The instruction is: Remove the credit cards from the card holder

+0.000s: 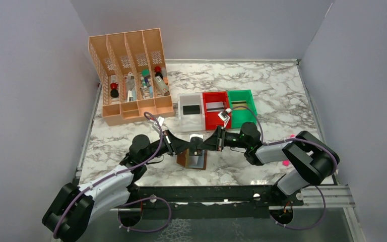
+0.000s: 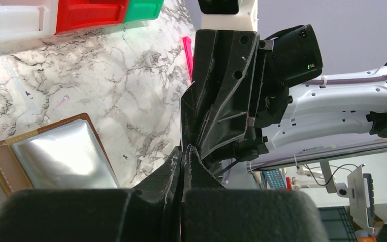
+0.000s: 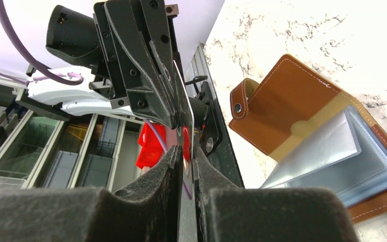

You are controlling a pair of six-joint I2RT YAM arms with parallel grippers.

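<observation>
A credit card [image 1: 196, 137] is pinched by left end effector [image 1: 188, 144] and right end effector [image 1: 207, 143] over the card holder [image 1: 195, 161] near the bench's [image 1: 282, 101] front edge; one grip should be released before withdrawal.

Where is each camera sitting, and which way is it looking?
Top camera: up high behind the arms, looking down at the table; both arms show.
Left wrist: on the left arm, facing the right gripper; its own fingers at the bottom.
Right wrist: on the right arm, facing the left gripper; its own fingers at the bottom.
Shared: both wrist cameras see the open card holder lying on the table.
</observation>
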